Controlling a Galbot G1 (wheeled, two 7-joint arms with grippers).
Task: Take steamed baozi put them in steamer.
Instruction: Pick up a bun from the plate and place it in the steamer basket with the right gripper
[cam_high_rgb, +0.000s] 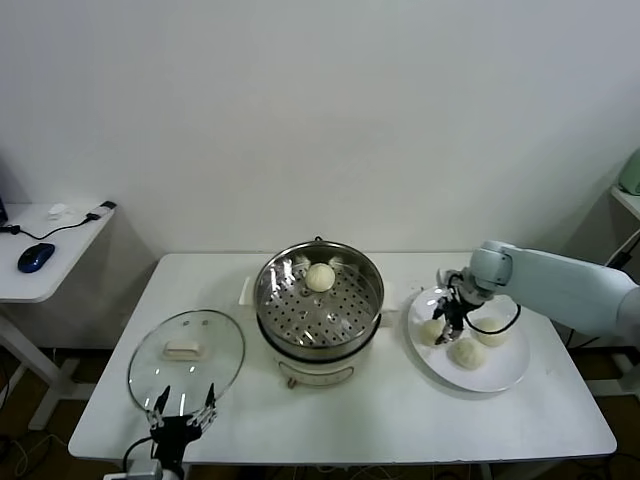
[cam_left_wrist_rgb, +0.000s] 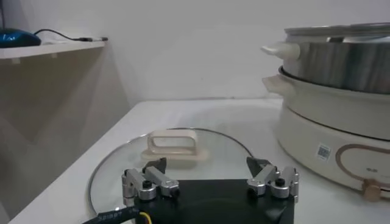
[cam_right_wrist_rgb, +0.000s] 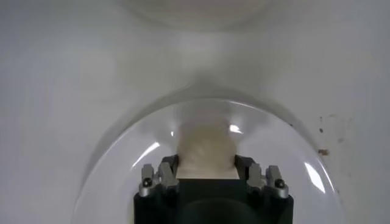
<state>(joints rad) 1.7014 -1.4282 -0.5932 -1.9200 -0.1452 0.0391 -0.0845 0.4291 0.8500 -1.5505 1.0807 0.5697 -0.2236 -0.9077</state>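
Left gripper (cam_high_rgb: 182, 414): I see it parked at the near left edge of the surface (cam_high_rgb: 330, 420), fingers spread wide and holding nothing.
Glass lid (cam_high_rgb: 187, 357): lies flat on the surface just beyond that gripper, left of the steamer.
Steamer (cam_high_rgb: 319, 312): centre of the surface, lid off; 1 baozi (cam_high_rgb: 320, 277) sits on the perforated tray towards the far side.
Plate (cam_high_rgb: 500, 375): right of the steamer, carrying 3 more baozi.
Right gripper (cam_high_rgb: 446, 321): down over the plate's left side, fingers clenched on the left-hand bun (cam_right_wrist_rgb: 206, 150); the right wrist view shows dough pressed between both fingers.
Step in hand: I judge this to be the pickup of the 2nd bun, grasp just made, bun not yet lifted.
Next move: a straight lift clear of the plate rim, a carry left over the steamer wall, then a release onto a bare part of the tray.
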